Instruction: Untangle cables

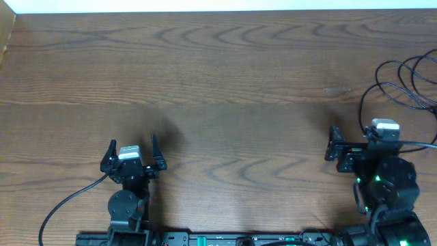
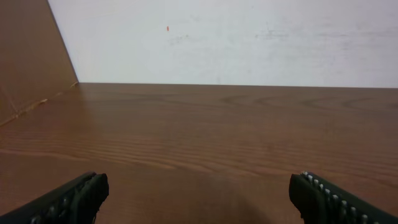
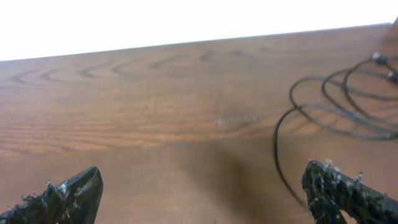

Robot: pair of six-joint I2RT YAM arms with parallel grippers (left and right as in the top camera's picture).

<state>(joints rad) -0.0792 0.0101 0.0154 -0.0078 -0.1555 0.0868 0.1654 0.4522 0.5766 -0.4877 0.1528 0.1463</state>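
Left gripper spread wide, holding nothing, raised by the table's near edge. Right gripper also spread wide, holding nothing. Cables lie in thin dark loops at the table's right edge, just beyond the right gripper; open wood runs from both grippers to the far edge.

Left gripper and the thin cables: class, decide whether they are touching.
Apart. Overhead view shows the left gripper on the left, the cables looped at the far right edge.
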